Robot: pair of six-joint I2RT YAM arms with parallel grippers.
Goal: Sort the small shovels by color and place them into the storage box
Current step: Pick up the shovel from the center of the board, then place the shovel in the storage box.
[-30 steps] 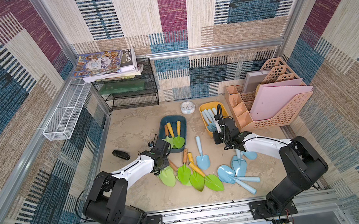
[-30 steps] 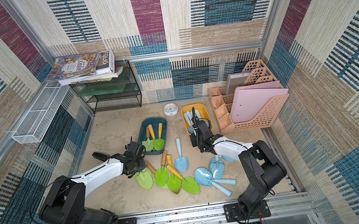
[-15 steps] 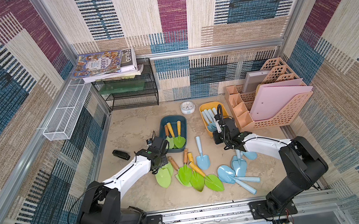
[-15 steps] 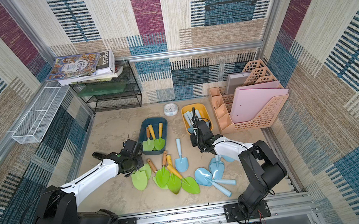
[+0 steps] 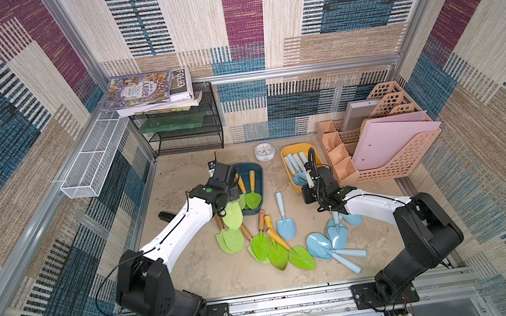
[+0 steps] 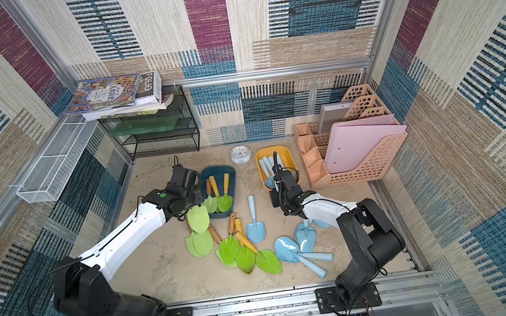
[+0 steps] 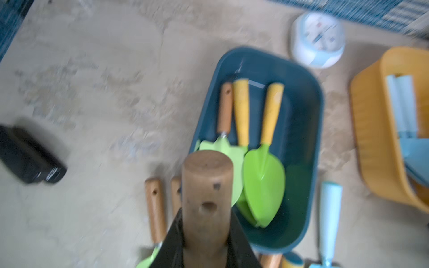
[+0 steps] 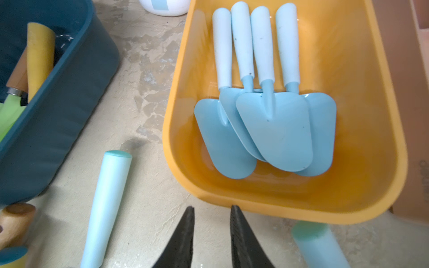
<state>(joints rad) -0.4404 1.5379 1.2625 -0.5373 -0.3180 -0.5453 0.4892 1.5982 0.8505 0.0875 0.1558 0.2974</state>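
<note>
Bright, even light; left wrist view motion-blurred.

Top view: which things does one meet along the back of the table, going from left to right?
wire rack → blue box → clock → yellow box → organizer

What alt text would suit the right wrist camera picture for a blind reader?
Four pale blue shovels lie side by side in a yellow box. The right gripper hangs open and empty just outside it, near a loose blue shovel handle.
</note>
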